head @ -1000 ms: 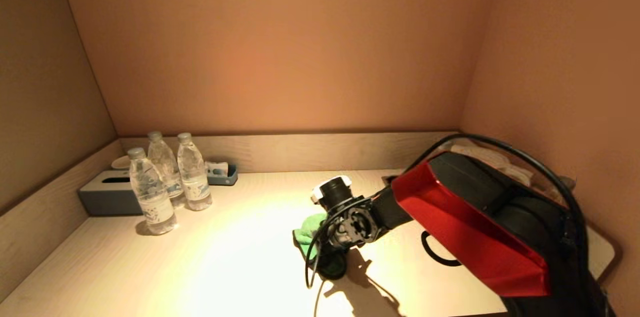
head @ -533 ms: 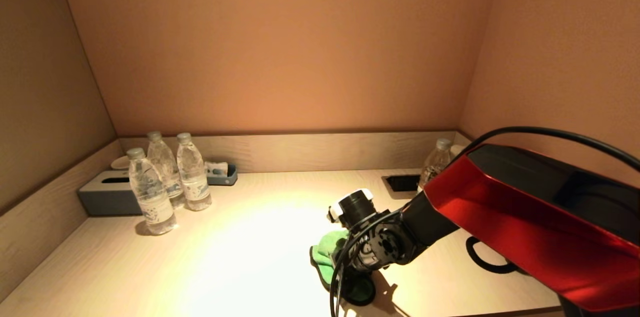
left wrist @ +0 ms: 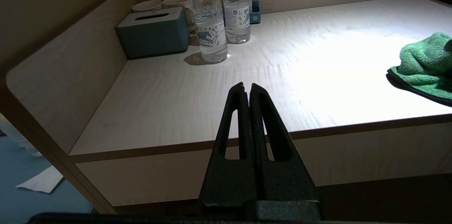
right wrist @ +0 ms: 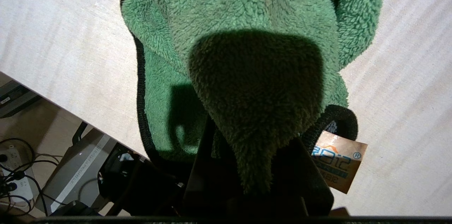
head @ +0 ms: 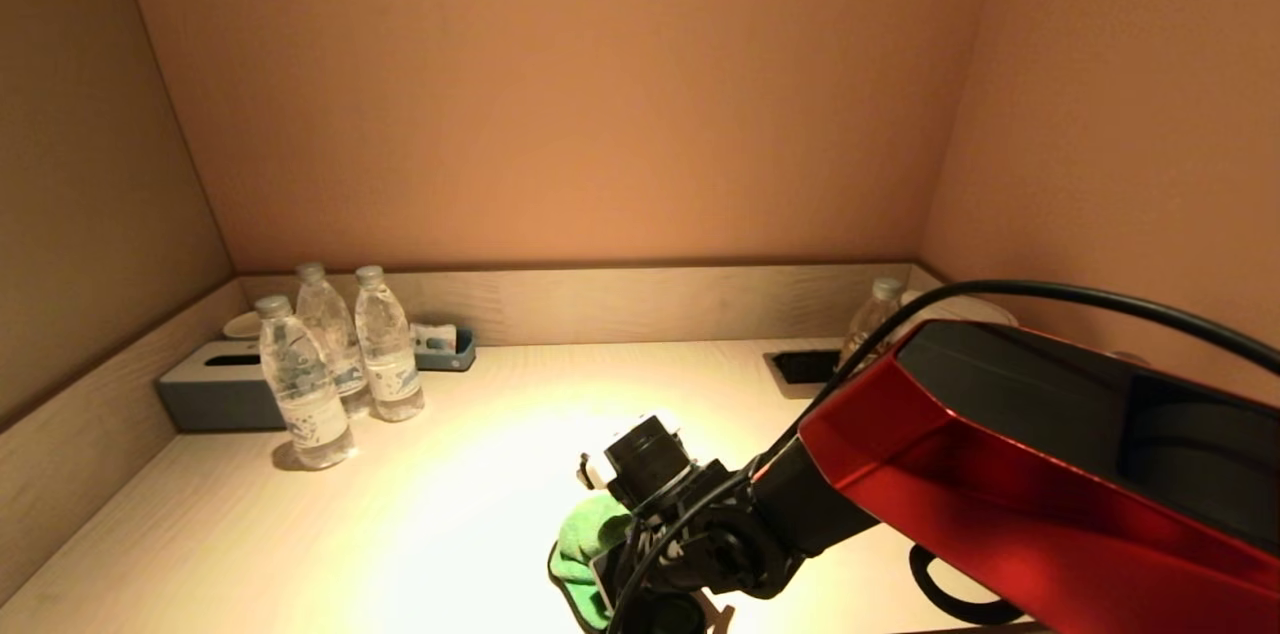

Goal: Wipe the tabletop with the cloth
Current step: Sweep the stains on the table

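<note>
The green cloth (head: 585, 539) with a black hem lies bunched on the pale wooden tabletop (head: 450, 494) at its front edge. My right gripper (head: 640, 589) is pressed down on it, shut on a fold of the cloth (right wrist: 247, 22), with the fingers mostly buried in the pile (right wrist: 247, 139). The cloth's label lies over the tabletop, in from the front edge. My left gripper (left wrist: 246, 88) is shut and empty, parked in front of and below the table's front edge, to the left of the cloth (left wrist: 423, 61).
Three water bottles (head: 300, 384) and a grey-blue tissue box (head: 205, 394) stand at the back left, with a small blue tray (head: 445, 349). Another bottle (head: 870, 319) and a socket recess (head: 805, 366) are at the back right. Walls close in three sides.
My right gripper has dragged the cloth first rightward and nearer, then back left, ending at the table's front edge. The left arm has not moved.
</note>
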### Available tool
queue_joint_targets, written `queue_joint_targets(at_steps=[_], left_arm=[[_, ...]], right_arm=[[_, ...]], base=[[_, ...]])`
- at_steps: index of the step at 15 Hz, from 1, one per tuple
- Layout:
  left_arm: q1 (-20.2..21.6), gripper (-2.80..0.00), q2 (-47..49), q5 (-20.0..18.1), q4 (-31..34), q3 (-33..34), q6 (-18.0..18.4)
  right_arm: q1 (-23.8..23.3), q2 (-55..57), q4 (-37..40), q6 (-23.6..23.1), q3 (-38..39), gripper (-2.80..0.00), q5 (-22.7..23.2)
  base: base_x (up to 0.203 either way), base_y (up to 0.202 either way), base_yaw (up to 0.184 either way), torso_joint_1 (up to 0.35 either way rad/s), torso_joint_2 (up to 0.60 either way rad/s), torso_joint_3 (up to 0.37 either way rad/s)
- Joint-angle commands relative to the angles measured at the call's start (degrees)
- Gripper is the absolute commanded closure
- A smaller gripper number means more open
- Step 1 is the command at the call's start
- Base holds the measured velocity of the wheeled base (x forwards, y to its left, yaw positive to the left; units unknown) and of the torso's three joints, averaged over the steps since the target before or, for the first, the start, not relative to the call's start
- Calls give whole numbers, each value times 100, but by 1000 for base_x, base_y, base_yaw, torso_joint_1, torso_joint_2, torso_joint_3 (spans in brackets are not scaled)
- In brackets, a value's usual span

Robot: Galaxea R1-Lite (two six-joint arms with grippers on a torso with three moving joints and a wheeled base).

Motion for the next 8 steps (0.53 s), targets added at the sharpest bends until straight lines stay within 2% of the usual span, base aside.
queue_joint_targets(at_steps=[1, 5, 8], left_arm=[[2, 0, 4, 0, 0, -1, 1], [2, 0, 4, 0, 0, -1, 1], [-6, 0, 4, 0, 0, -1, 1]], right_arm=[[75, 141, -2, 9, -139, 0, -11], [62, 1025, 93, 2, -1543, 0, -85], [-59, 1294, 239, -17, -1980, 0, -211]], base=[[0, 0, 0, 0, 0, 0], [0, 0, 0, 0, 0, 0], [0, 0, 0, 0, 0, 0]])
